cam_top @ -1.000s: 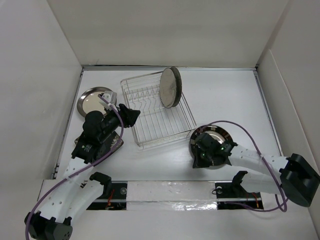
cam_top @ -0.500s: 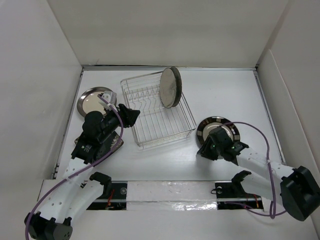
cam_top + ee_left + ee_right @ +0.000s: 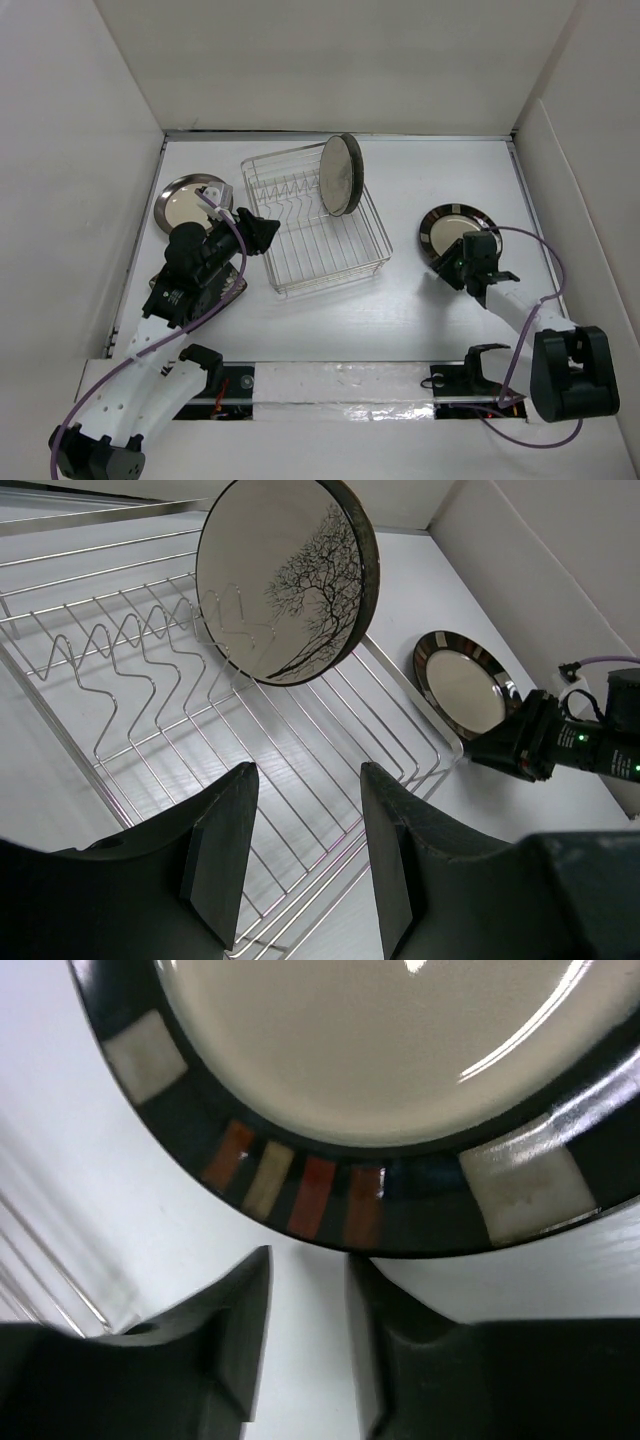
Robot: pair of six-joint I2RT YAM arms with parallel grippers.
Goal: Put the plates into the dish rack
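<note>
Now the beige plate [image 3: 338, 175] stands on edge in the dish rack [image 3: 325, 255], facing left (both jaws parted, empty).

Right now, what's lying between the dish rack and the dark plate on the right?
Nothing; the top view shows only bare table between the rack and that plate.

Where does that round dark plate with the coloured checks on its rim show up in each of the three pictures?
Top external: the round dark plate with chequered rim lies flat, right of centre.
Left wrist: right of middle, past the silver wire dish rack.
Right wrist: its rim fills the upper half.
Shared landmark: the black right end effector, at the plate's near rim.
</note>
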